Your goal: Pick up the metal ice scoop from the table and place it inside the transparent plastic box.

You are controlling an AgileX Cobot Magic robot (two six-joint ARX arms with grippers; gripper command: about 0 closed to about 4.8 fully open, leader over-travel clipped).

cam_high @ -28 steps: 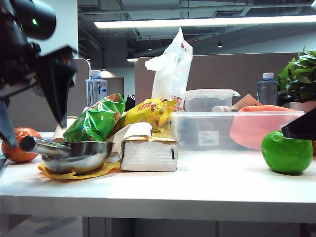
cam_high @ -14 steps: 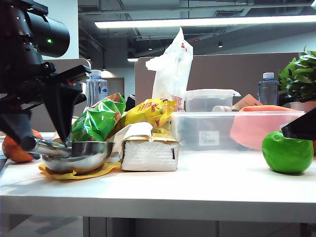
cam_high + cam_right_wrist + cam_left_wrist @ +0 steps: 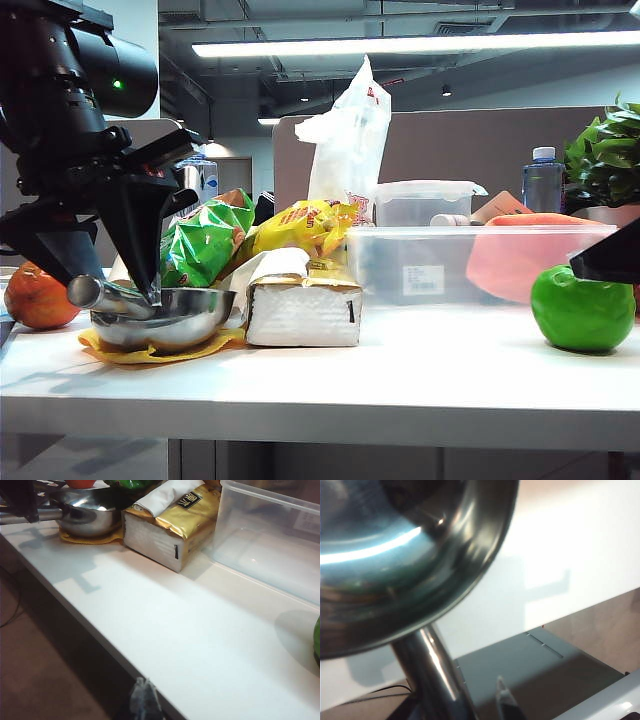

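The metal ice scoop [image 3: 165,315] lies on a yellow cloth [image 3: 150,350] at the left of the table [image 3: 400,380], its tubular handle [image 3: 95,293] pointing left. My left gripper [image 3: 115,290] straddles that handle from above. In the left wrist view the handle [image 3: 432,675] runs between the jaws under the scoop's bowl [image 3: 395,555], and one fingertip [image 3: 507,702] stands a little clear of it. The transparent plastic box [image 3: 470,262] sits behind and to the right. My right gripper [image 3: 142,695] hangs shut over the table's front edge, far from the scoop [image 3: 87,512].
A gold tissue box [image 3: 300,305] stands between scoop and plastic box. Snack bags [image 3: 205,245] and a white bag [image 3: 345,145] pile up behind. An orange [image 3: 38,297] sits left of the handle, a green apple [image 3: 580,308] at the right. A lidded container [image 3: 425,200] and bottles stand at the back.
My left gripper came down and to the right until its jaws straddled the scoop's handle, and they narrowed. The scoop shifted slightly right. The right arm stayed still.
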